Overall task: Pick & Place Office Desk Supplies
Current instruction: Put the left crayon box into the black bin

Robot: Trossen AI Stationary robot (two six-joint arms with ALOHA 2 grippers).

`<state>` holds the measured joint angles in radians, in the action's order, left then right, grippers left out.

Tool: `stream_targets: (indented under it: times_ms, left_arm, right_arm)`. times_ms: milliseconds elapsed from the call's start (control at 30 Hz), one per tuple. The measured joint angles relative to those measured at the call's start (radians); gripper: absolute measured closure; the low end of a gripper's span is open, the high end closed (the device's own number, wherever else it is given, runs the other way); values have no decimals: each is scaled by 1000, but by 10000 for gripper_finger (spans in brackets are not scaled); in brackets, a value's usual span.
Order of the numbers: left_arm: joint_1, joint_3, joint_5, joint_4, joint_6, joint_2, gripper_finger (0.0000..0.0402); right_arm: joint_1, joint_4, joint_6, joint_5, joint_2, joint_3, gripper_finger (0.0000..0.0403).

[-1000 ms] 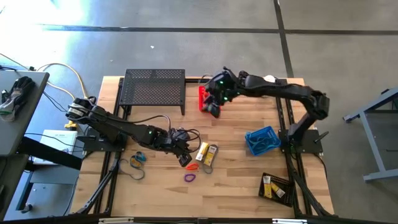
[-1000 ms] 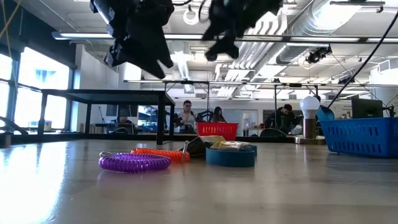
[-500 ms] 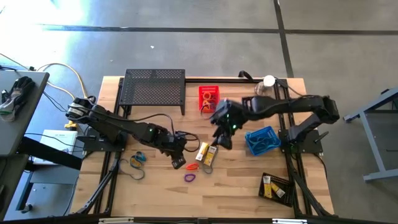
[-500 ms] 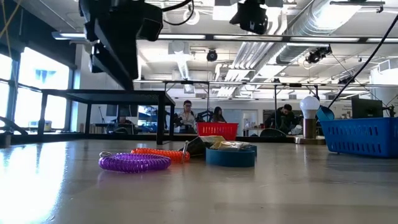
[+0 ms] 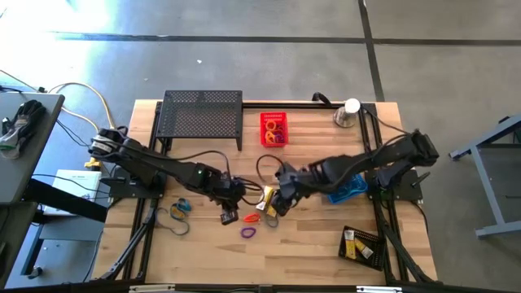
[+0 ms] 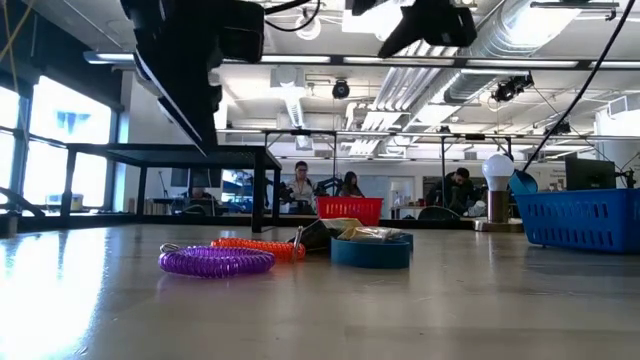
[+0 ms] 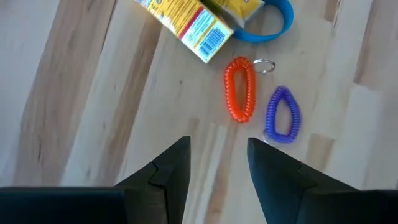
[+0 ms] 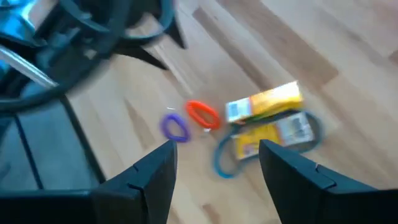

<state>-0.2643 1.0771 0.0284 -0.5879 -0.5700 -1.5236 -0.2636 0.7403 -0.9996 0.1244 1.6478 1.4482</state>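
Hovering mid-table, the left gripper (image 7: 217,163) stands open and empty beside the orange loop (image 7: 240,89) and purple loop (image 7: 283,114); right of them, the right gripper (image 8: 214,167) hangs open above the boxes (image 8: 270,117).

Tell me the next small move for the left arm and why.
Probably ease the left gripper forward and down over the orange coil. Its fingers stand open and empty above bare wood, and the coil lies flat just ahead of them, apart from the purple coil and the yellow box, so it looks free to grasp.
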Motion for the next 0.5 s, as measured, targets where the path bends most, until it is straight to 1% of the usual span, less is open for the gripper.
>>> stream_targets:
  times_ms: [100, 200, 300, 400, 500]
  left_arm:
    - [3, 0, -9, 50, 30, -31, 249]
    - [3, 0, -12, 99, 24, -67, 249]
    - [5, 0, -13, 149, 1, -98, 249]
    - [21, 0, -11, 175, -42, -125, 249]
    - [36, 0, -8, 164, -72, -130, 249]
  right_arm:
    - [-47, 21, -80, 62, 14, -1, 188]
    - [-73, 2, -136, 143, 34, 2, 188]
    - [-92, 28, -198, 208, 48, -3, 188]
    - [-88, 16, -273, 210, 74, 1, 188]
    - [-86, 43, -302, 172, 110, -1, 188]
